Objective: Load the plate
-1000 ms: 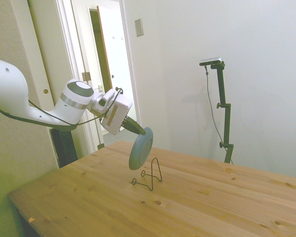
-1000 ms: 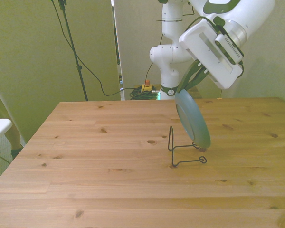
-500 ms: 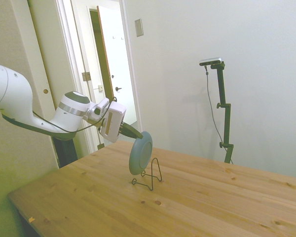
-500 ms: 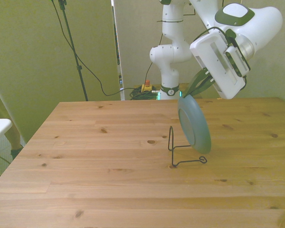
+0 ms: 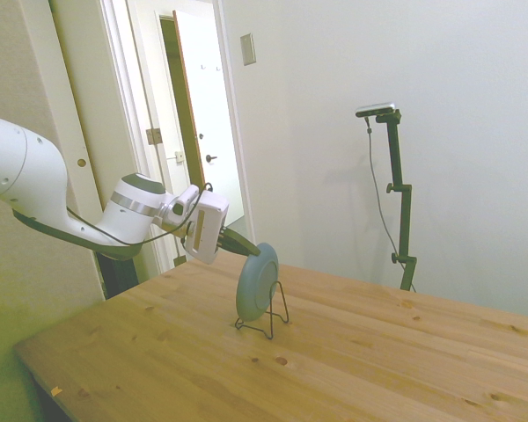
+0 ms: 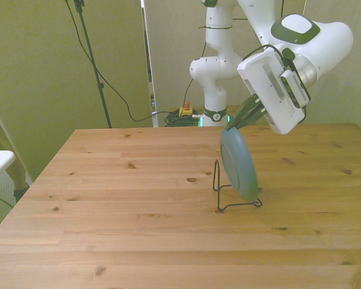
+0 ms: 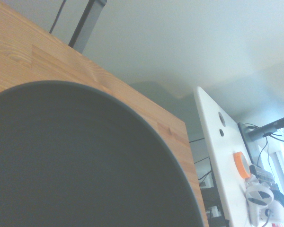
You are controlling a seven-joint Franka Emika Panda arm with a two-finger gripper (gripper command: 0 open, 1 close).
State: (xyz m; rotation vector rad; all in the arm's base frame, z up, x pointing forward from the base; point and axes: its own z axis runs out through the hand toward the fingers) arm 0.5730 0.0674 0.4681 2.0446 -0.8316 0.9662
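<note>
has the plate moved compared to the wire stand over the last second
Yes. The plate has come down and closer to the wire stand: in the side view its lower edge now sits at the stand's base, with the gripper shut on its top rim.

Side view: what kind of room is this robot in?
Probably a plain indoor room used as a robot test space: a long wooden table, bare white walls with an open doorway, and cables along the robot arm and by the camera stand.
</note>
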